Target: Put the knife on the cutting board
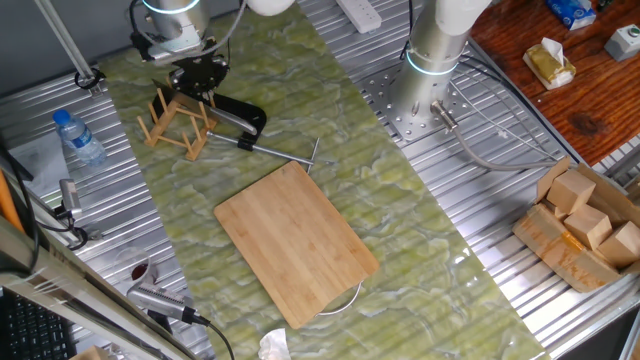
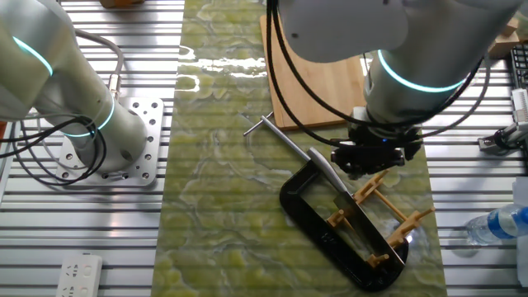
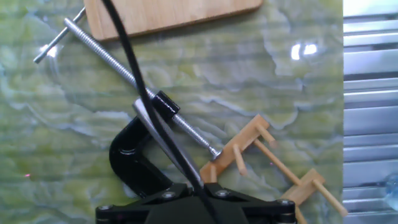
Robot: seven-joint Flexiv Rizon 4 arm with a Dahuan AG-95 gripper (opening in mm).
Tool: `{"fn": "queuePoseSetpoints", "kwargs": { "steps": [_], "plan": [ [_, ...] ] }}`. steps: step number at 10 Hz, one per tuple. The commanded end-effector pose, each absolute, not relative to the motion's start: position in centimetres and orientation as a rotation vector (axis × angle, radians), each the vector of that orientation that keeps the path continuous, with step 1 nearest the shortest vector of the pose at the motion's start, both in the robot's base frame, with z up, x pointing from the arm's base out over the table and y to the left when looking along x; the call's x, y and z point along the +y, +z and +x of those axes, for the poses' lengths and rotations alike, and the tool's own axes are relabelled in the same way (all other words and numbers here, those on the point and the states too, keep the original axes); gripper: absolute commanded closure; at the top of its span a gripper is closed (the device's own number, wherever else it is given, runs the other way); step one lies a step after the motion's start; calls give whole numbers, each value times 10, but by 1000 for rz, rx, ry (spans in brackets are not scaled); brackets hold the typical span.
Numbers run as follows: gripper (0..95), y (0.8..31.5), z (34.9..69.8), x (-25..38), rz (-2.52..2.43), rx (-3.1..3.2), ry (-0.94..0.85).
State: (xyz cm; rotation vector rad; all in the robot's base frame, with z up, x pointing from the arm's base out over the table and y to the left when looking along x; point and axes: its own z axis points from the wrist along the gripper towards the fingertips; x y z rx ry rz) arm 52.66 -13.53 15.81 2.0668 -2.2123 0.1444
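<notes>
The knife stands on edge in the small wooden peg rack, and I see it as a narrow grey steel strip. In the other fixed view the knife lies across the black clamp. My gripper is low over the rack, and its black jaws are closed on nothing, above the knife. The gripper is at the far left of the mat. The bamboo cutting board lies flat and bare mid-mat. The board also shows in the hand view.
The clamp's threaded steel rod runs toward the board's corner. A water bottle stands left of the mat. A second arm's base is bolted at the back. A cardboard box of wooden blocks sits at the right.
</notes>
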Motion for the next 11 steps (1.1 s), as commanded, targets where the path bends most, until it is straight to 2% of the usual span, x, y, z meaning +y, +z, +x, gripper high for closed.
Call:
{"fn": "queuePoseSetpoints", "kwargs": {
  "steps": [1, 2, 3, 6, 7, 11],
  "plan": [
    [950, 159, 526, -136, 2098, -2163, 166],
    [950, 162, 531, -150, 2160, -2091, 154],
    [760, 166, 542, -173, 2234, -2007, 143],
    [760, 163, 554, -207, 2348, -1898, 111],
    [570, 161, 555, -211, 2377, -1864, 107],
    [570, 148, 558, -218, 2460, -1759, 108]
  ]
}}
